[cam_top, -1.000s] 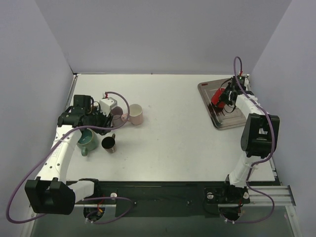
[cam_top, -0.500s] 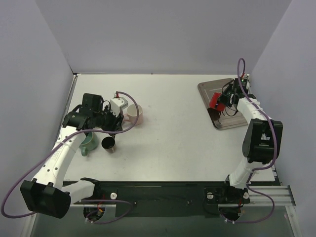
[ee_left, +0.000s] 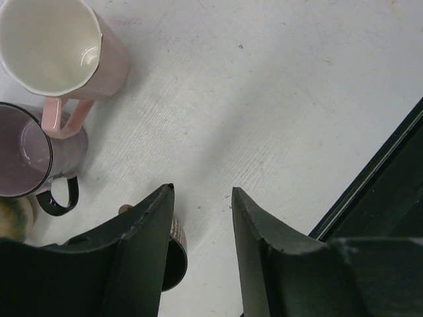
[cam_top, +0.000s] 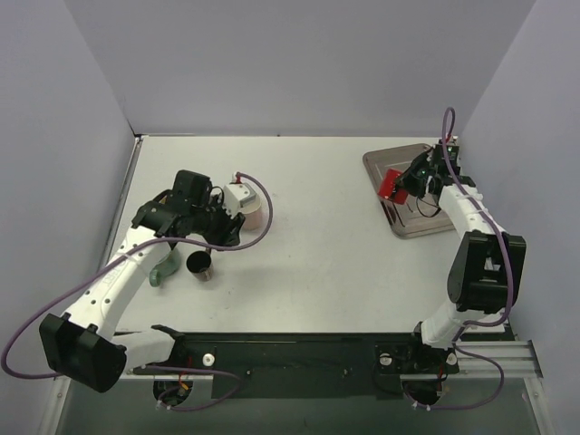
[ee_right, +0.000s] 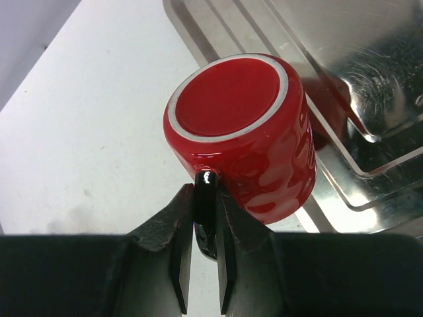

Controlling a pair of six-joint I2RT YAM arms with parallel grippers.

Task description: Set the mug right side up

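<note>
Handle (ee_right: 205, 190) of mug (ee_right: 251, 139) between right jaws, wrist view only

Glossy red mug (ee_right: 264, 152), tipped sideways, over steel tray (ee_right: 344, 46)

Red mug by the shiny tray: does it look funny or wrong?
Yes. The red mug is tipped over, its flat bottom showing instead of its opening, while the right gripper pinches its handle at the edge of the metal tray. The pink mug and purple mug across the table stand upright, mouths up.
</note>
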